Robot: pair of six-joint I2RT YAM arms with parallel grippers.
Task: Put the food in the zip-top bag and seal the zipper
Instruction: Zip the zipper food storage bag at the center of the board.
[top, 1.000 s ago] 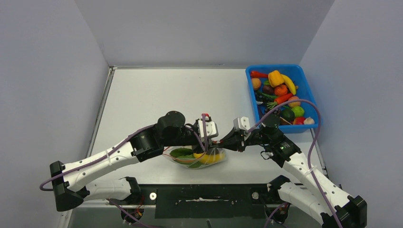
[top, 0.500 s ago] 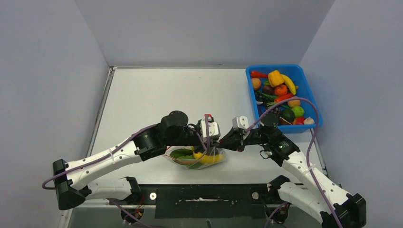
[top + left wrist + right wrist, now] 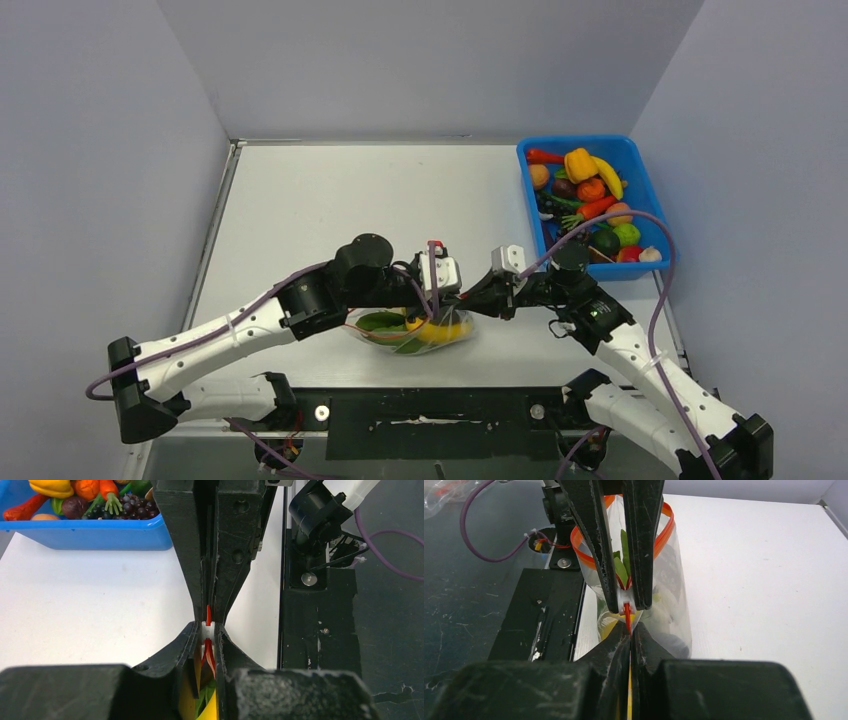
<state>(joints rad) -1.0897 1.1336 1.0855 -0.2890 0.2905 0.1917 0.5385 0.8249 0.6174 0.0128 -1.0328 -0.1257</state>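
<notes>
White table (image 3: 330, 200), blue bin (image 3: 580, 141) at its far right corner, and almost nothing has moved on either over the last second. Both arms hold the same pose, wrists meeting nose to nose above the table, with only a slight wobble between the top views. The clear bag (image 3: 415, 335) lies in the same place under them, just ahead of the bases. Food (image 3: 440, 330) already shows through it, green and yellow. The bin is still heaped with other pieces.

Up close, the right gripper (image 3: 630, 627) is closed narrow on the end of the orange-red zipper (image 3: 664, 530). The left gripper (image 3: 207, 630) is pinched tight on the small white slider (image 3: 625, 600), just beside that pinch. The two pairs of fingertips nearly touch.

Beyond the slider the zipper still stands as an open loop, with a green pod (image 3: 624, 560) showing in the mouth.

I judge the filling done for this bag and the seal only set up. The grips are in place, but the closing stroke has not begun. It should call for the left gripper to draw the slider along the loop while the right anchors the end. A slipped pinch would leave the mouth open.
</notes>
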